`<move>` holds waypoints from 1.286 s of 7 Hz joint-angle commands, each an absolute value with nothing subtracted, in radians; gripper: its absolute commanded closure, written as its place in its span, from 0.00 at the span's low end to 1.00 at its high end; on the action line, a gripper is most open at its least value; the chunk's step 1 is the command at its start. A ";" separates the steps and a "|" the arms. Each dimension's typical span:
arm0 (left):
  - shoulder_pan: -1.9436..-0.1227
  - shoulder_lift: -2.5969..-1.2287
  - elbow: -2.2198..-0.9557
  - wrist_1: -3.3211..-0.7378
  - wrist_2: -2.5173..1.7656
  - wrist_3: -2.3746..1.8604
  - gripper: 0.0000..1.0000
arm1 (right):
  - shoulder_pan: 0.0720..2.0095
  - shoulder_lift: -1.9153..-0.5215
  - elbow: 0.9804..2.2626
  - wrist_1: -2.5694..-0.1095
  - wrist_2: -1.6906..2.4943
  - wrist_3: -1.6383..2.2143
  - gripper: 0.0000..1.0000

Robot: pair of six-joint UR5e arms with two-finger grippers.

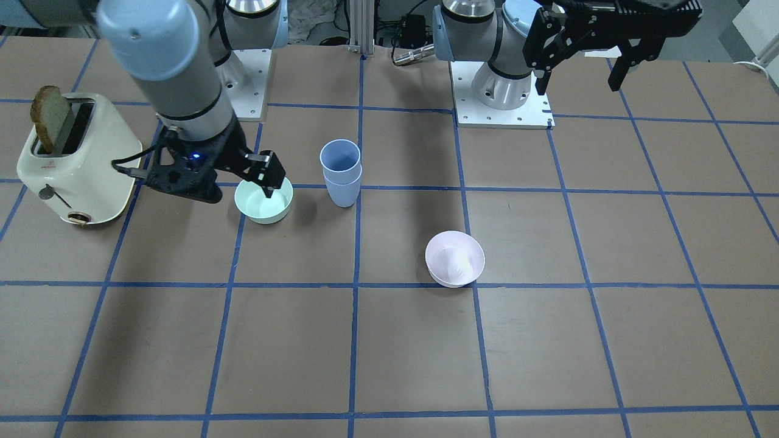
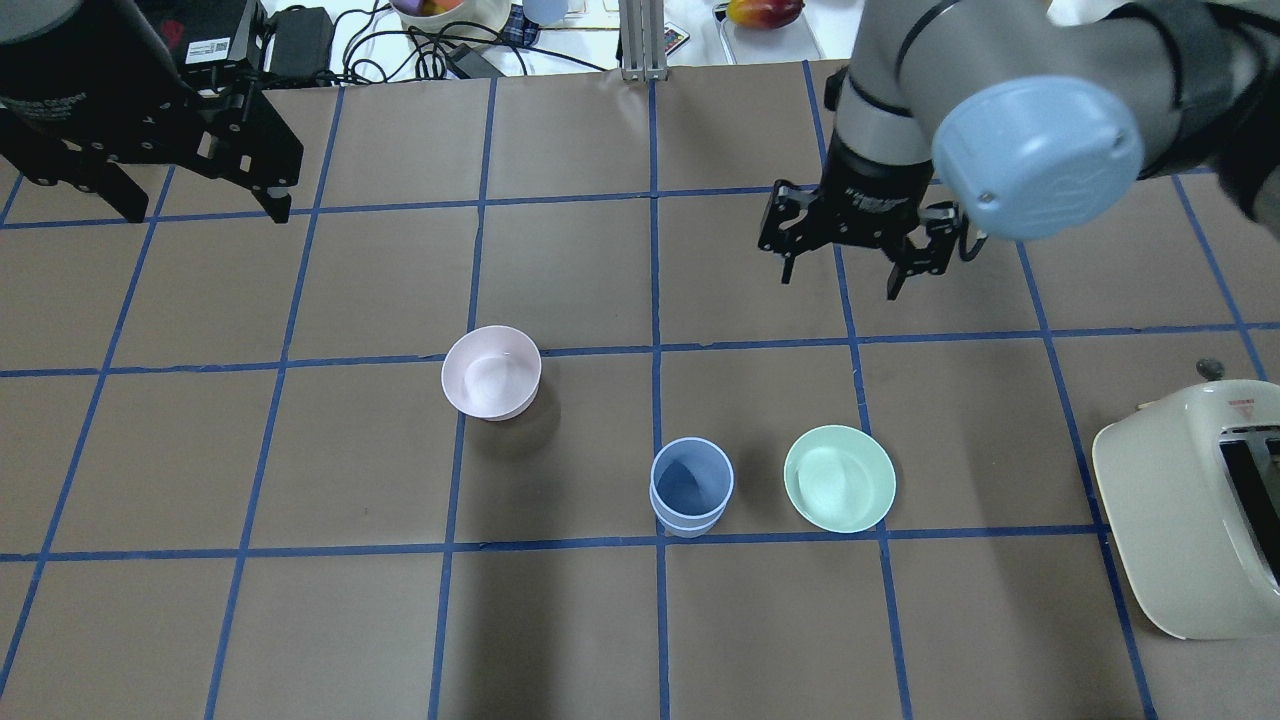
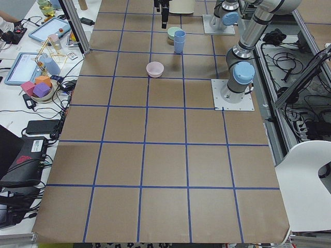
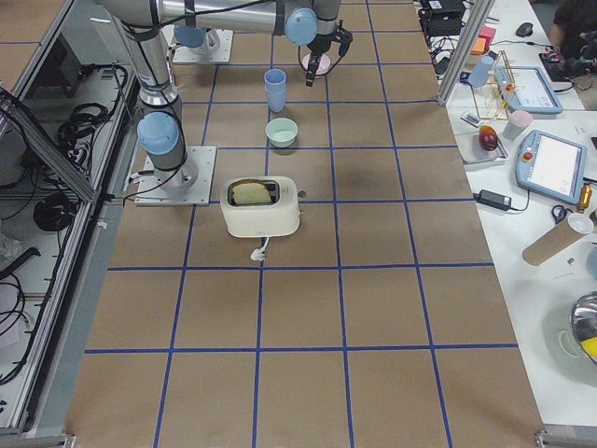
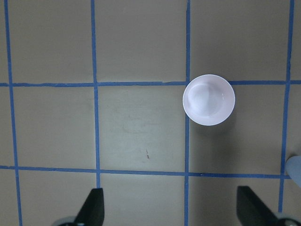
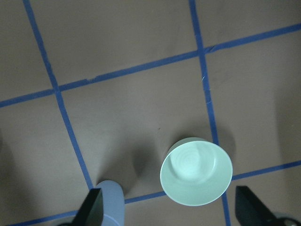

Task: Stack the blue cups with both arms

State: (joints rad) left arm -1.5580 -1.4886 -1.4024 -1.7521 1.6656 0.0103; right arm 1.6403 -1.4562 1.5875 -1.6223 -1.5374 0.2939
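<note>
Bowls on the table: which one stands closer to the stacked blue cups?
The mint-green bowl: it stands just beside the blue cups, toward the toaster, while the pale pink bowl sits clearly farther off.

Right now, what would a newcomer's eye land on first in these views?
The two blue cups stand nested one inside the other mid-table, beside the mint-green bowl, with the pink bowl farther off. The left end effector and right end effector hang clear of everything, open and empty. A cream toaster with a bread slice poking up sits at the robot's right end.
</note>
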 commanded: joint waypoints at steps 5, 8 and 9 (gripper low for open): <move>-1.581 -1.643 -1.391 -1.707 1.500 0.025 0.00 | 1.537 -1.525 1.473 -1.479 -1.624 0.111 0.00; -1.589 -1.634 -1.408 -1.707 1.548 0.028 0.00 | 1.540 -1.529 1.473 -1.422 -1.618 0.066 0.01; -1.588 -1.632 -1.411 -1.703 1.548 0.028 0.00 | 1.540 -1.526 1.474 -1.422 -1.573 0.058 0.01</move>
